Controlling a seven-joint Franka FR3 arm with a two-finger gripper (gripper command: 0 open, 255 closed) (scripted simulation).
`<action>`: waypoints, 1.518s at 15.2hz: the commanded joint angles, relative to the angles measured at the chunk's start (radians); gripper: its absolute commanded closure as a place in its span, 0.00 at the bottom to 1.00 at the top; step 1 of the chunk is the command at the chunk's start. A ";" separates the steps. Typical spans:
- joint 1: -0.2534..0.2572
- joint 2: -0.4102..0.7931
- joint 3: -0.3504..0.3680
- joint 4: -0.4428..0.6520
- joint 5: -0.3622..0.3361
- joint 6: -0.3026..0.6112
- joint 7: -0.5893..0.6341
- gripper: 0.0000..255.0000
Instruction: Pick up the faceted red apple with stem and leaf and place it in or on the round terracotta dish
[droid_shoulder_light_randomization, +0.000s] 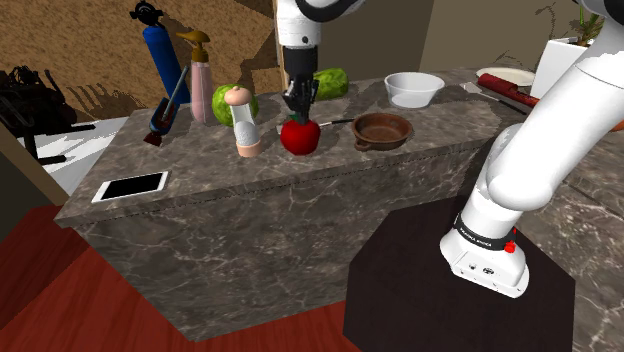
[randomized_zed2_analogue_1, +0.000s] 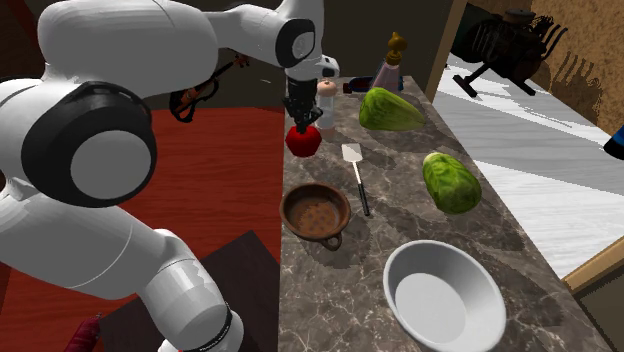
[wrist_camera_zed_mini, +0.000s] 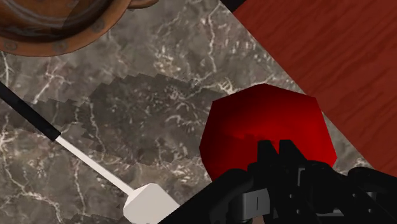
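The faceted red apple (droid_shoulder_light_randomization: 300, 137) (randomized_zed2_analogue_1: 303, 142) (wrist_camera_zed_mini: 267, 127) is near the front edge of the marble counter (droid_shoulder_light_randomization: 200, 215). My black gripper (droid_shoulder_light_randomization: 299, 112) (randomized_zed2_analogue_1: 302, 122) (wrist_camera_zed_mini: 273, 191) comes straight down on its top and is shut on it. The apple's shadow falls on the marble beside it; I cannot tell whether the apple touches the counter. The round brown terracotta dish (droid_shoulder_light_randomization: 382, 130) (randomized_zed2_analogue_1: 315, 212) (wrist_camera_zed_mini: 57, 25) with small handles stands a short way off on the shoulder view's right, with nothing in it.
A white spatula (randomized_zed2_analogue_1: 356, 175) (wrist_camera_zed_mini: 95, 168) lies between apple and dish, further back. A white bowl (droid_shoulder_light_randomization: 414, 88) (randomized_zed2_analogue_1: 443, 297) sits behind the dish. A white grinder (droid_shoulder_light_randomization: 246, 125), two cabbages (randomized_zed2_analogue_1: 451, 181) (randomized_zed2_analogue_1: 390, 110), a pump bottle (droid_shoulder_light_randomization: 200, 80) and a tablet (droid_shoulder_light_randomization: 130, 186) stand on the shoulder view's left.
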 joint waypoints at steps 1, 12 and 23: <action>0.000 -0.003 0.000 0.027 0.000 -0.030 0.003 1.00; -0.003 0.013 -0.004 0.192 -0.007 -0.178 0.014 1.00; -0.043 -0.170 -0.106 0.110 -0.004 -0.290 -0.122 1.00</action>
